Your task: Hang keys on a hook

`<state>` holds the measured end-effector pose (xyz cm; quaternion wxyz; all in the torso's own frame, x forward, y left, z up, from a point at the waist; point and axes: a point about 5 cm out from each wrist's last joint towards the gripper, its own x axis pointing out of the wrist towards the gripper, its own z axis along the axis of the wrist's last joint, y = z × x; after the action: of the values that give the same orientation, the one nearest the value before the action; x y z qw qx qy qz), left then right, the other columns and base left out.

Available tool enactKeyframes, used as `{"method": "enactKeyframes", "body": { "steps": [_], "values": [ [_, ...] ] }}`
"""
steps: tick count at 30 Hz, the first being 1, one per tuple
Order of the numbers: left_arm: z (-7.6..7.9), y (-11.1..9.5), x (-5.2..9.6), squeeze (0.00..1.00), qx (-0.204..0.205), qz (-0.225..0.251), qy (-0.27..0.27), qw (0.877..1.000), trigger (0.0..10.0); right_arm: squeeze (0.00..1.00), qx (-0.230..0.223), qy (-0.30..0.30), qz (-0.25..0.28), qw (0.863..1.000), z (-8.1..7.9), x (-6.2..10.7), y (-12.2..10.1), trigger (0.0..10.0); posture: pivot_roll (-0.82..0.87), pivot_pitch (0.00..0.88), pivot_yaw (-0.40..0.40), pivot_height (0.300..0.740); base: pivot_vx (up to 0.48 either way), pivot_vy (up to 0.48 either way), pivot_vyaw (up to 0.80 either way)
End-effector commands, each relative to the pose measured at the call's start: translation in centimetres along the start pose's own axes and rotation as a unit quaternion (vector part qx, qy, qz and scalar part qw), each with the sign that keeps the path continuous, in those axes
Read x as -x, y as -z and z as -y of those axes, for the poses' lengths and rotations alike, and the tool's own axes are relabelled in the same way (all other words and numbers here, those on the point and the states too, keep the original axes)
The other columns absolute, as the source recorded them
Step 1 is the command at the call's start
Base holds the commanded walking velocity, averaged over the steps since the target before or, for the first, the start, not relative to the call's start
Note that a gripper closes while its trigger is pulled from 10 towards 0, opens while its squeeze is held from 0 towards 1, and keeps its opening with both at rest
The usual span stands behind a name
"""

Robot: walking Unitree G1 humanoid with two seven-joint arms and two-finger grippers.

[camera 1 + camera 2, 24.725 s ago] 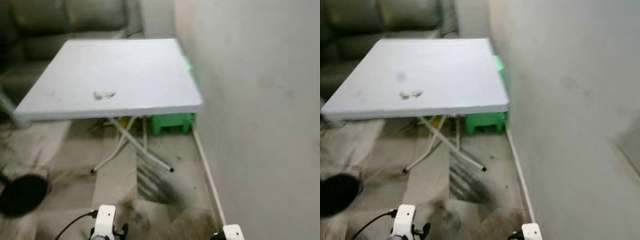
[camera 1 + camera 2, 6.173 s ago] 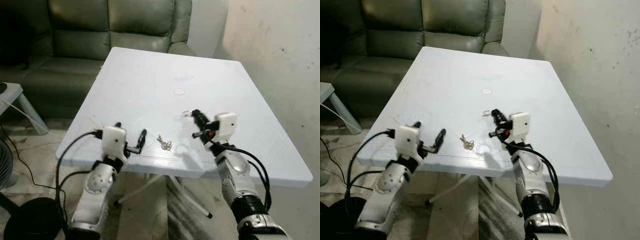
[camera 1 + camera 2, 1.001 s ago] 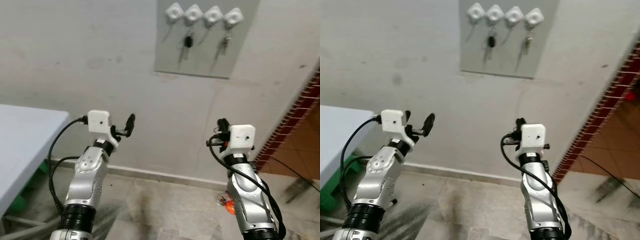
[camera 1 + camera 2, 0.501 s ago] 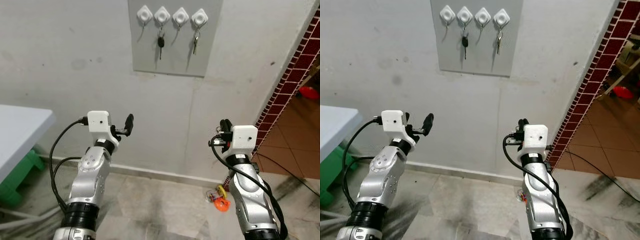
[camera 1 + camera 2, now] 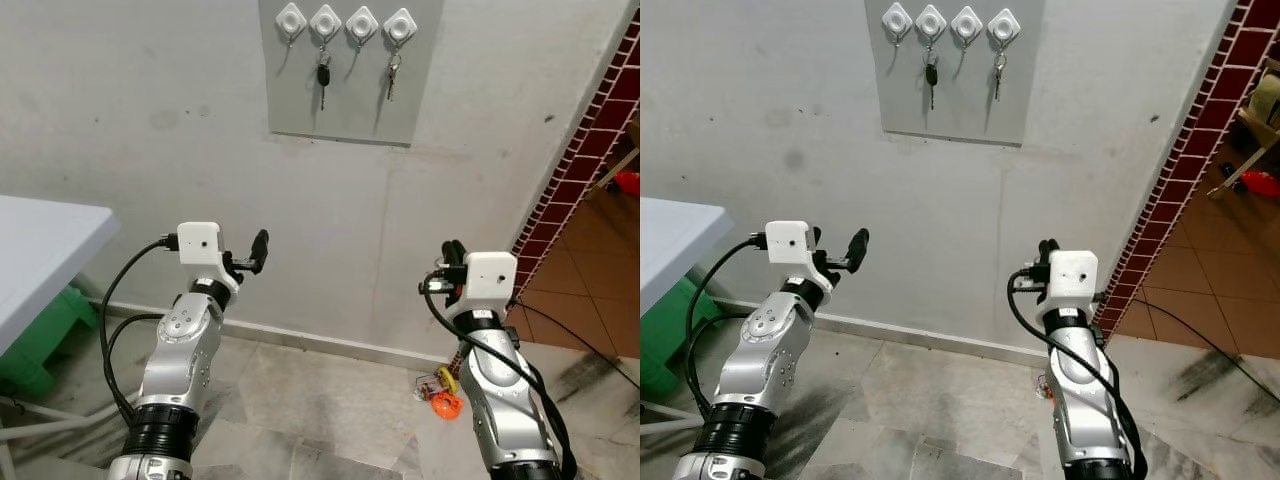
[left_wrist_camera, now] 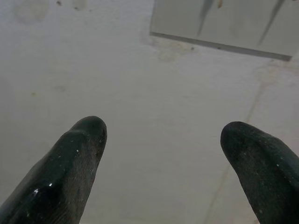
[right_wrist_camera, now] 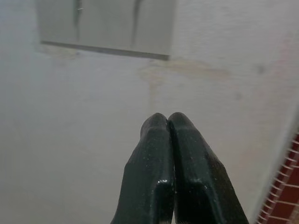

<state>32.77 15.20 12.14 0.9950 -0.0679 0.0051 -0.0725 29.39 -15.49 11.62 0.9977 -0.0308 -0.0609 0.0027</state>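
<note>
High on the wall is a grey panel [image 5: 345,95] with a row of white hooks [image 5: 361,22]. A black-headed key [image 5: 322,75] hangs from the second hook and a silver key [image 5: 391,74] from the fourth. The first and third hooks carry nothing. My left gripper [image 5: 252,255] is raised at chest height below the panel, open and holding nothing [image 6: 163,135]. My right gripper [image 5: 450,252] is raised to the right of it, shut, its fingertips [image 7: 159,122] pressed together. No key can be made out between them.
A white table [image 5: 40,250] juts in at the left, with a green stool [image 5: 40,340] under it. A red brick wall edge [image 5: 585,150] runs down the right. Small orange clutter [image 5: 443,402] lies on the tiled floor by the skirting.
The view has swung right from the table to the wall, then barely changed, and the hook panel now sits slightly higher. Both arms have been lifted and turned.
</note>
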Motion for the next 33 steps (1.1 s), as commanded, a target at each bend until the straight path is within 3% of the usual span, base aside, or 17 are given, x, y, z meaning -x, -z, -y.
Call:
{"method": "enactKeyframes", "body": {
  "steps": [1,8,33],
  "values": [
    [-0.34,-0.34,0.24,0.0,-0.002,0.005,-0.004,1.0,10.0,0.0,-0.001,0.002,0.007,1.0,0.04,-0.14,-0.54,10.0,-0.08,0.0,-0.001,0.74,0.0,0.0,0.0],
    [-0.09,-0.5,0.21,0.0,-0.001,0.01,0.003,1.0,10.0,0.0,-0.001,0.002,0.007,1.0,0.05,-0.06,-0.59,10.0,-0.08,0.0,-0.001,0.74,0.0,0.0,0.0],
    [-0.13,-0.82,0.29,0.0,-0.008,0.015,0.012,1.0,10.0,0.0,-0.003,-0.002,0.004,1.0,-0.08,0.08,-0.44,10.0,-0.08,0.0,-0.002,0.74,0.292,0.0,0.0]
  ]
}}
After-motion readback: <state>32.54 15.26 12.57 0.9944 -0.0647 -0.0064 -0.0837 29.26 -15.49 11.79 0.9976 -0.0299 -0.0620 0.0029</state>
